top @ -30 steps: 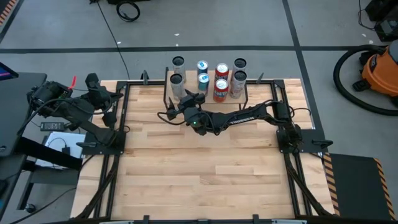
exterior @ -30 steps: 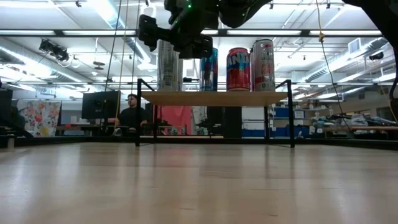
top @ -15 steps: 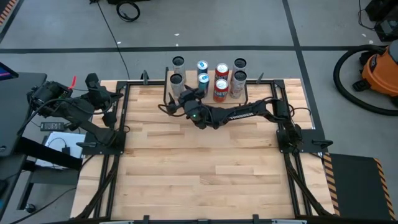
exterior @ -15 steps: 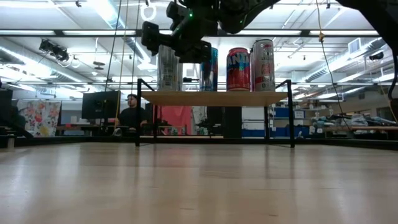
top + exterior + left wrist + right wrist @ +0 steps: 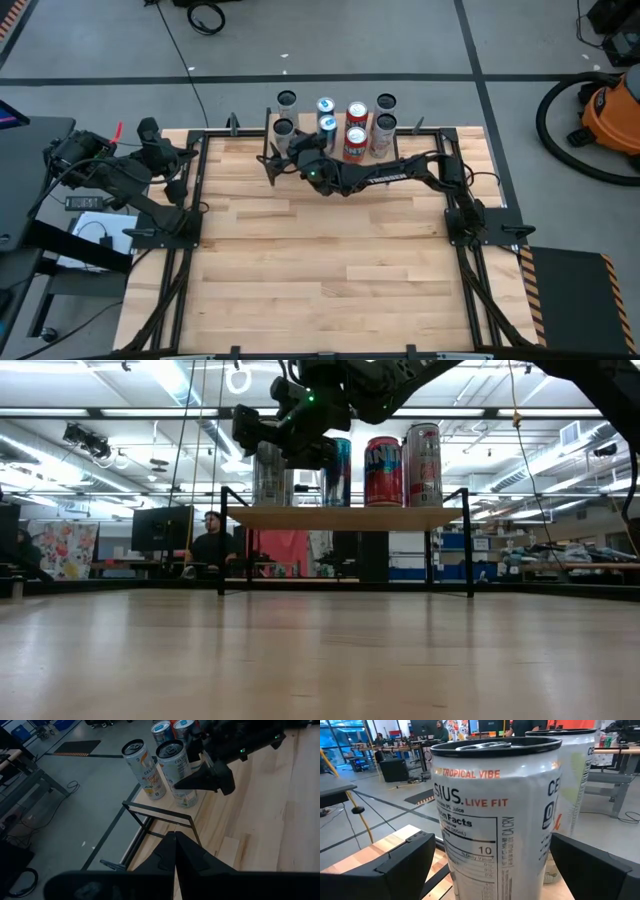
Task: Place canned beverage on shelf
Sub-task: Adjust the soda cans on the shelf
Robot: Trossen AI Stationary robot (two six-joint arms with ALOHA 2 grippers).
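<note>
The white can reads "TROPICAL VIBE" and "LIVE FIT". The right gripper stands wide open around it, fingers clear of its sides, on the shelf.

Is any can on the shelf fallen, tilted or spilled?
Nothing stands out. The cans on the shelf all stand upright in two rows. The right gripper is open around the front white can, which also stands straight.

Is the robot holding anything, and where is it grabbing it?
It cannot be told. The right gripper is around the middle of a silver can standing on the shelf, but a squeeze doesn't show. The left gripper holds nothing.
</note>
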